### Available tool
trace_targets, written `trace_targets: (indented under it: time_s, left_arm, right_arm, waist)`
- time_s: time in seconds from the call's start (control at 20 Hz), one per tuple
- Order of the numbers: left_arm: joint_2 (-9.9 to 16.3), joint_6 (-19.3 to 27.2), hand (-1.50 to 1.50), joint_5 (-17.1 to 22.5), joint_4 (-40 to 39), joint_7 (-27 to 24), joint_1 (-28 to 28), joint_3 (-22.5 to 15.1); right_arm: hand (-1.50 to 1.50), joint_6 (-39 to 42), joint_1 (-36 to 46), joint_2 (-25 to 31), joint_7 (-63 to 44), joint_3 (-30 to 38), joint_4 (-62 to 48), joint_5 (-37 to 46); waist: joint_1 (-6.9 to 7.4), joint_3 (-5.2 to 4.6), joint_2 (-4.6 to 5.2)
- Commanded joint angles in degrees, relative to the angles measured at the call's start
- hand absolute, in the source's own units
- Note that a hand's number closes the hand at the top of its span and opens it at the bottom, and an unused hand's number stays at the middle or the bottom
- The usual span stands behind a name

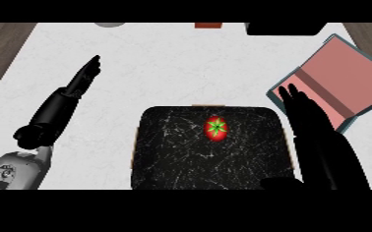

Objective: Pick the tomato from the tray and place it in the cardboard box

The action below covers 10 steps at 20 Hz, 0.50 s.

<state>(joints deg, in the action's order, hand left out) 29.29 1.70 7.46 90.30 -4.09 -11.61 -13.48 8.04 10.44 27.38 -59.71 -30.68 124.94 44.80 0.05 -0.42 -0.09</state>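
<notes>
A: From the head view, how much room is there around the black marbled square tray [174, 157]?

B: It sits at the near edge of the white marbled counter [181, 64], a little right of the middle. A wide bare stretch of counter lies beyond its far edge and to its left. Along the counter's far edge there are a grey round thing [109, 24], a small red-brown block [208, 25] and a black flat thing [286, 28], all cut off by the view and well apart from the tray.

A: And the box?

B: The open cardboard box with a pink inside and grey-blue walls [335, 78] lies at the counter's right edge, tilted, just beyond the tray's far right corner.

A: The hands?

B: The right hand [312, 128] shows along the tray's right edge, fingers straight and pointing away, their tips reaching the box's near wall. It holds nothing. Whether it touches the tray or box, I cannot tell. The left hand [69, 96] rests over the counter's left part, well apart from the tray, fingers straight and together, holding nothing.

A: The tomato?

B: The small red round tomato with a green star-shaped top [216, 128] lies on the tray, toward its far edge and right of its middle, top upward, near the right hand but apart from it.
</notes>
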Motion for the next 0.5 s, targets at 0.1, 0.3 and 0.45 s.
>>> trace_targets:
  time_s: [0.1, 0.3, 0.45]
  left_arm:
    - [-1.88, 0.25, 0.00, -2.29, -1.57, 0.05, -2.54, -1.87]
    - [-1.22, -1.15, 0.00, -0.82, -1.98, -1.21, -1.37, -0.39]
    - [-1.25, -1.20, 0.00, -1.38, -3.51, -1.35, -3.02, 0.12]
  right_arm:
    - [-1.50, 14.32, 10.47, -9.21, -16.12, -6.47, -6.97, -0.58]
    - [-1.50, 17.52, 13.49, -15.03, -20.99, -6.06, -11.60, -1.57]
    - [-1.50, 17.94, 16.09, -19.46, -22.07, -4.03, -17.59, -2.19]
  waist:
    - [1.28, -0.01, 0.26]
    - [1.48, 0.03, -0.11]
    - [0.99, 0.09, 0.11]
